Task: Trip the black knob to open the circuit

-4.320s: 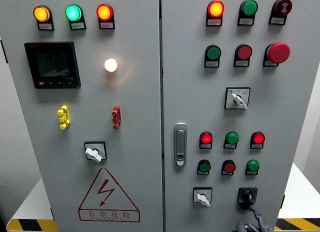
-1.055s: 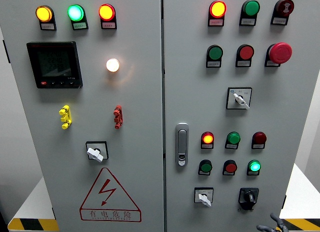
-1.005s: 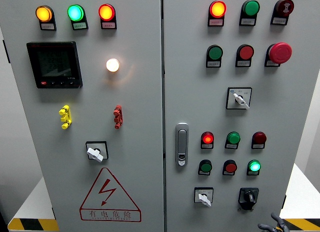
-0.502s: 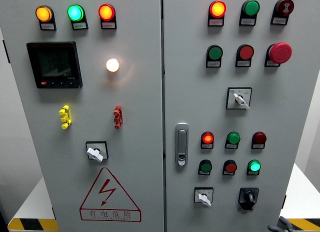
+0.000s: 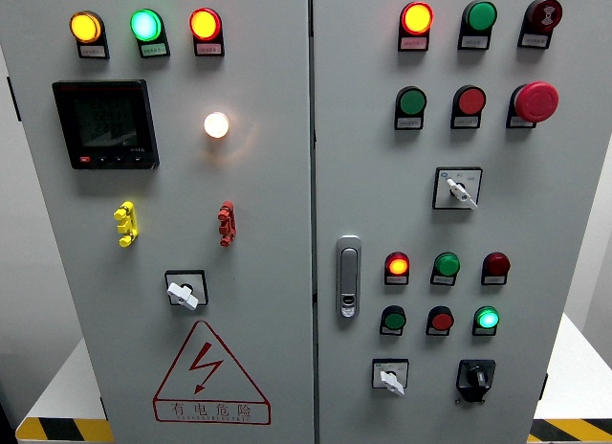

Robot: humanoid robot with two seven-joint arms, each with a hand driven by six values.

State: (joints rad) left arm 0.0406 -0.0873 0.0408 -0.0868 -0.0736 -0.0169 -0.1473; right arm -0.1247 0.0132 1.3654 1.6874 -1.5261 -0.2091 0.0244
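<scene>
The black knob (image 5: 475,377) sits on its black plate at the lower right of the grey panel's right door, its pointer turned a little left of upright. Above it, the small green lamp (image 5: 488,318) glows bright and the dark red lamp (image 5: 495,264) is unlit. The red lamp (image 5: 397,265) at the left of that row is lit. Neither of my hands shows in the head view.
A white selector knob (image 5: 389,378) sits left of the black one, another (image 5: 460,188) higher up, a third (image 5: 182,293) on the left door. A grey door handle (image 5: 348,277) stands near the centre seam. A red mushroom button (image 5: 535,100) is at the upper right.
My right hand, once at the black knob, has dropped out at the bottom right. The right red lamp has gone dark and the green lamp below it now glows.
</scene>
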